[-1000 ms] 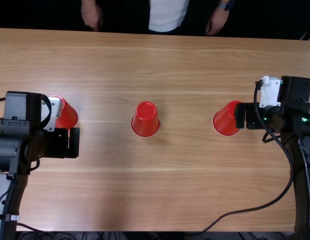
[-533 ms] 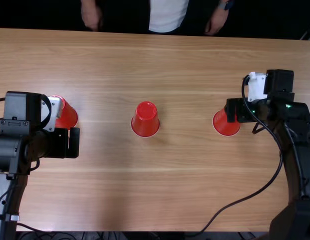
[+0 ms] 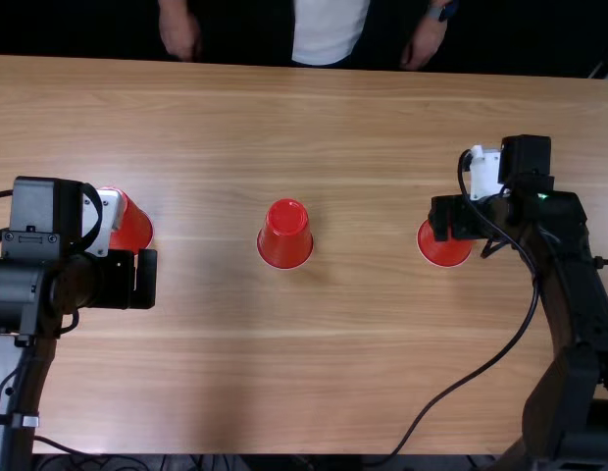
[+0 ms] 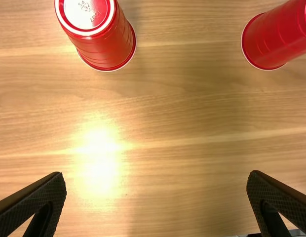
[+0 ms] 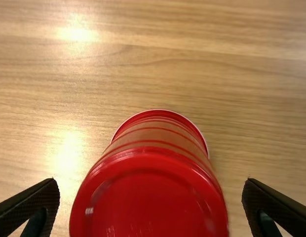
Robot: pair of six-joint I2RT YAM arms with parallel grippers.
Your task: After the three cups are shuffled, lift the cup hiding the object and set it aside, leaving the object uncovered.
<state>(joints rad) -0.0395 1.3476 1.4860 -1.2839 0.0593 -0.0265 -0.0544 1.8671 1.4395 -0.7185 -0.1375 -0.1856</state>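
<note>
Grippers (two), both spread wide and empty: right gripper (image 3: 439, 220) astride the right-edge cup (image 3: 446, 251), left gripper (image 3: 147, 280) beside the left-edge cup (image 3: 133, 226). Three upturned red cups; middle cup (image 3: 285, 234) at the centre of the table (image 3: 304, 118).

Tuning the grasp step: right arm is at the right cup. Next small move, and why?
Probably lower slightly so the jaws straddle the right cup's wall, before closing. The right wrist view shows the jaws open, one on either side of the cup. It sits centred between them, upside down on the table, not yet gripped.
</note>
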